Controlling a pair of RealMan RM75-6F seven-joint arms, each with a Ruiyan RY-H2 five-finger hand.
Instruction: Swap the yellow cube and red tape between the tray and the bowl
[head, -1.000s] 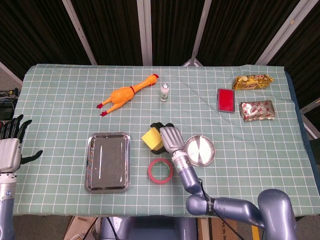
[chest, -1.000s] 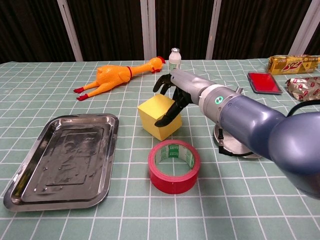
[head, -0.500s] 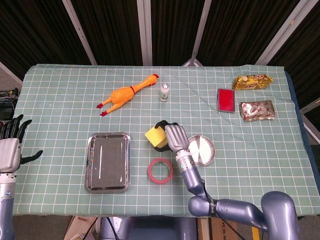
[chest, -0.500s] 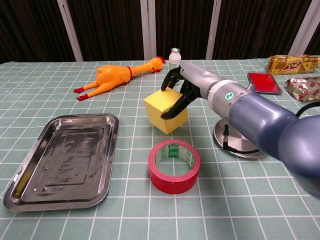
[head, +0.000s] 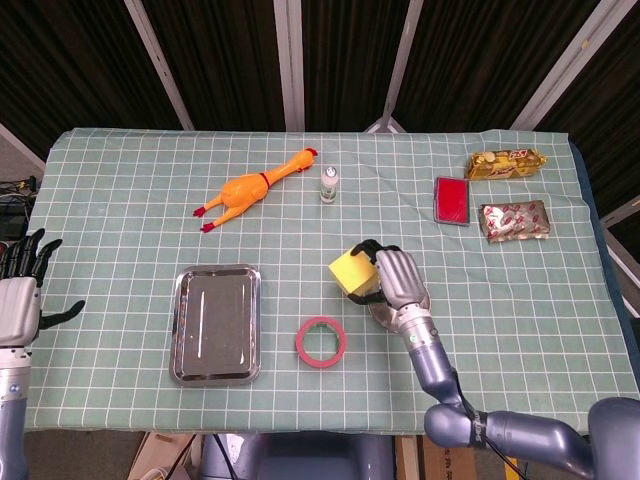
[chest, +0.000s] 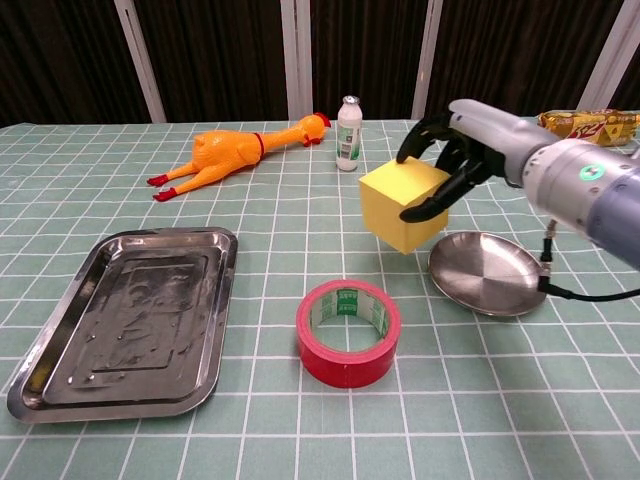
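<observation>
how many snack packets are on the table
2, both at the far right of the table: a gold packet near the back edge and a silver-and-red packet just in front of it. None looks hidden.

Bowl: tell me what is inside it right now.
The bowl looks empty in the chest view; the yellow cube hangs by its left rim, held by the right robot hand, which covers the bowl in the head view.

This looks like a robotics lab test bench rather than a home. A table draped in a pale green cloth with a white grid (head: 120, 200) stands before black curtains hung between slanted metal poles (head: 155, 50). Unrelated props sit scattered on it (an orange rubber chicken toy (head: 250, 188), gold foil snack packets (head: 508, 163)).
</observation>
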